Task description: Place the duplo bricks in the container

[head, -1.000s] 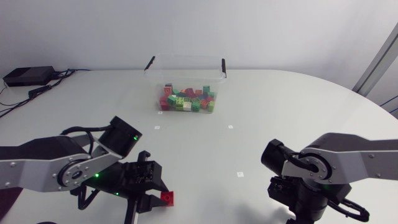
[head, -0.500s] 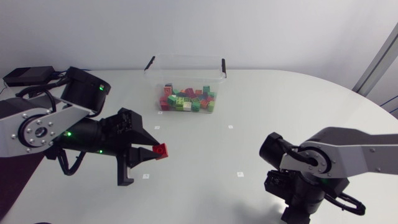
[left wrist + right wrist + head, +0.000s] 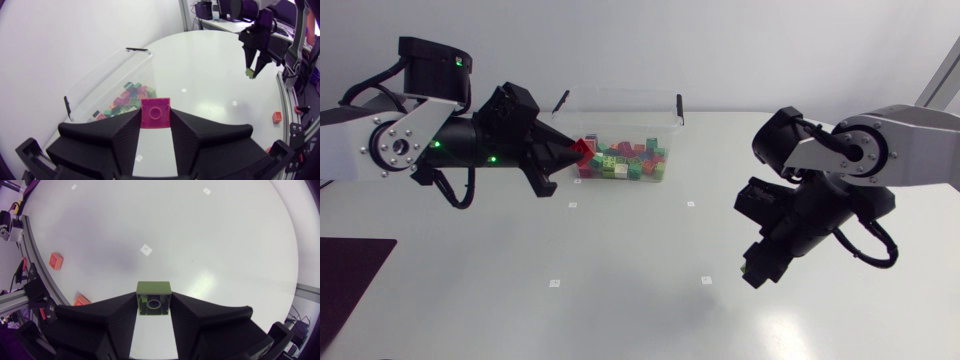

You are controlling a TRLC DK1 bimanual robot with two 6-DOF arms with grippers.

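White counter (image 3: 640, 300) stretches bare under both arms, so a brick you lose here will likely roll or skid a long way. The clear container (image 3: 620, 112) sits just ahead of the left tool (image 3: 570, 153), and it looks light. If those broad wedge fingers come in low, they could nudge its wall and shove it along the counter.

Your right arm (image 3: 880, 160) hangs well apart from the container. Both arms are heading for the same opening, so they could clash over it if you bring the right one in before the left clears.

The left tool is clamped on a red brick (image 3: 584, 150), held at its tip beside the container's near corner. From above you cannot tell whether the brick is over the opening or short of the rim. Let go too soon and it may strike the rim and fall outside.

The right tool (image 3: 154, 306) is closed on a green brick (image 3: 154, 297), with open counter below it. The fingers hold only its two sides, so a sharp swing could work it loose.

The pile of bricks (image 3: 620, 162) lies ahead of and below the left tool. A drop from height could bounce off it and out. One orange brick (image 3: 276, 117) lies near the counter's edge, far beyond the left tool, and a careless sweep could knock it off.
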